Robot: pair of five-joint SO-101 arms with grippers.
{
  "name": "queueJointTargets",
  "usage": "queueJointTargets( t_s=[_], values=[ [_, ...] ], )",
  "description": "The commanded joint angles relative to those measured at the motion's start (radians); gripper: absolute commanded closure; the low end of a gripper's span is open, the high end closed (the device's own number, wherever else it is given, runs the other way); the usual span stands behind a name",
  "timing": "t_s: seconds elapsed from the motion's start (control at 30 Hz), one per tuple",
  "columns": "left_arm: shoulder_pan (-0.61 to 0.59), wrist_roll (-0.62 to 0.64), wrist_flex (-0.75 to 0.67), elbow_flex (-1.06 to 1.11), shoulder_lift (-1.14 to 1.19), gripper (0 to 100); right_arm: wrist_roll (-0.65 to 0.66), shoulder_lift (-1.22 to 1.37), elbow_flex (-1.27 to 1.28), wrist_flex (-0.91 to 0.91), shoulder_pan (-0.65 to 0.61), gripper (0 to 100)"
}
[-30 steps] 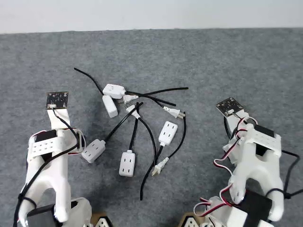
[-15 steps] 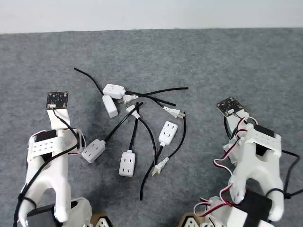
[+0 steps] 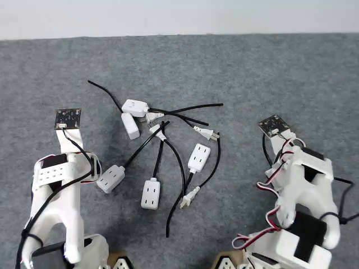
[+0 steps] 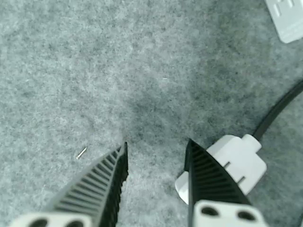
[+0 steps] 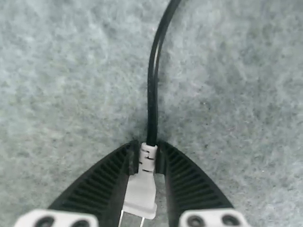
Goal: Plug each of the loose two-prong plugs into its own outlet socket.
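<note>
From above: the table (image 3: 269,73) carries a tangle of black cords (image 3: 180,162) in the middle. The left arm (image 3: 55,190) sits near left and the right arm (image 3: 305,182) near right, flanking the tangle. A loose plug (image 3: 190,197) lies near centre, close to the middle socket (image 3: 150,194) but apart from it.

Over to the left wrist camera: the left end effector (image 4: 156,144) stands wide with nothing between its fingers. The left socket (image 4: 236,161) is just beside one finger; touching or not, hard to call.

Right wrist camera now: the right end effector (image 5: 147,146) is pinched narrow on a held plug (image 5: 141,189). Its cord runs away over the table, and the prongs seem to point back toward the wrist.

My read: one plug is in hand, insertion not yet done. The next move calls for the left side to pin a socket steady while the right brings those prongs round to face the slots squarely.
</note>
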Motion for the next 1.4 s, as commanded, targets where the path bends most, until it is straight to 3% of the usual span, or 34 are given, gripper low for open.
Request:
queueJointTargets(
  t_s=[0.0,0.53,0.77,0.87,1.03,1.23,1.37],
  values=[
    [0.009,-0.012,-0.026,-0.022,-0.008,81,0.026,0.004,-0.037,-0.012,0.008,93.0],
    [0.043,-0.012,-0.026,-0.007,-0.005,81,0.038,0.054,-0.04,0.002,0.004,98.8],
    [0.089,-0.012,-0.025,-0.004,-0.003,82,0.012,-0.168,-0.109,0.271,-0.038,98.9],
    [0.089,-0.012,-0.025,-0.005,0.0,83,-0.069,-0.309,-0.149,0.383,-0.097,98.9],
    [0.092,-0.014,-0.025,-0.012,0.002,100,-0.209,-0.483,-0.221,0.533,-0.283,98.9],
    [0.097,-0.015,-0.017,-0.016,0.044,99,-0.41,-0.555,-0.345,0.596,-0.542,98.9],
    [0.095,-0.1,0.074,-0.134,0.18,99,-0.525,-0.564,-0.42,0.598,-0.708,98.9]
  ],
)
